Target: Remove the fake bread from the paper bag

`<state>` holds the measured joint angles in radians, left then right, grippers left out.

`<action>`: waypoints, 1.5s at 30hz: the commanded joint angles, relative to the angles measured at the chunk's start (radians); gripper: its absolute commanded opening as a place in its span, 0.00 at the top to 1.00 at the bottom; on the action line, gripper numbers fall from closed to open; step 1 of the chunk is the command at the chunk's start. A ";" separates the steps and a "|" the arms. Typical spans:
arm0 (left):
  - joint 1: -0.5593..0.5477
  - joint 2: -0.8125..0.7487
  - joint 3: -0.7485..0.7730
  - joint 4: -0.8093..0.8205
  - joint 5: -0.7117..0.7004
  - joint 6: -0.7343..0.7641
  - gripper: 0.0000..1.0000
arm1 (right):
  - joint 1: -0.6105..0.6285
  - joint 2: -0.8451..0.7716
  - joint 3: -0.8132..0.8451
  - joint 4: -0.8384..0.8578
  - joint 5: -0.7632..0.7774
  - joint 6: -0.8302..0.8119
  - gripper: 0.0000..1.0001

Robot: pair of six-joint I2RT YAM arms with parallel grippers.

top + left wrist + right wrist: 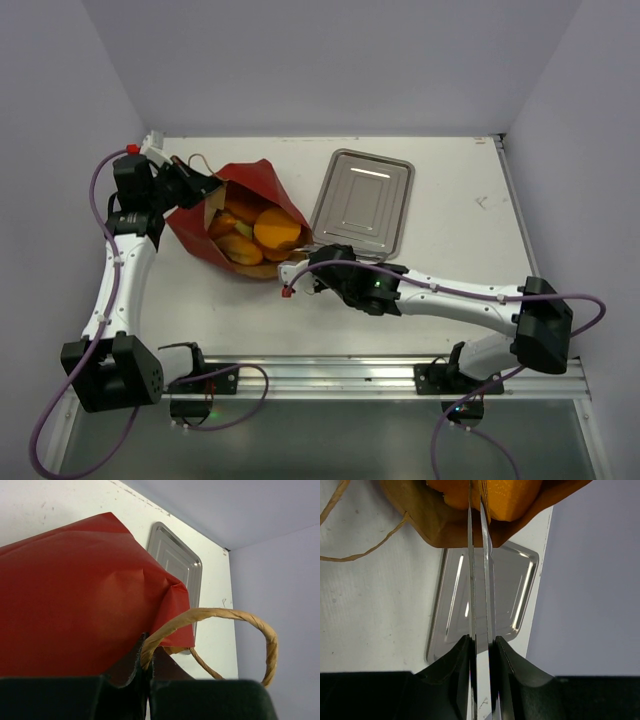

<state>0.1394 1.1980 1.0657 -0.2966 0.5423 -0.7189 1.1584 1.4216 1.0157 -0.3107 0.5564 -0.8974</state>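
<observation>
Orange bread (270,230) pieces lie inside a red paper bag (250,178), which rests on its side on a white bench (450,180) with its mouth open. The left gripper (200,187) is pinched closed on the bag's far-left edge, at its cord handle (240,615). The right gripper (293,272), jaws narrow, reaches the bag's near lip; whether it holds anything cannot be told. A metal tray (362,195) sits just right of the bag.

The paper bag (248,180) lies on its side on the table (460,210), its mouth turned toward the near right. The fake bread (275,230) sits inside the bag, piled at that mouth. Just right of the bag, the tray (365,205) lies flat on the table. The left gripper (205,186) is at the bag's far left end, the right gripper (299,262) at its near right lip.
</observation>
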 commanded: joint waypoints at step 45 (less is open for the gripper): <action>0.006 -0.006 0.002 -0.003 -0.028 0.019 1.00 | -0.048 -0.220 0.242 -0.263 -0.312 0.161 1.00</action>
<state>0.1390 1.1976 1.0637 -0.2958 0.5262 -0.7116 1.1175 1.2499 1.1934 -0.5766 0.2901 -0.7681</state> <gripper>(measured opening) 0.012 0.264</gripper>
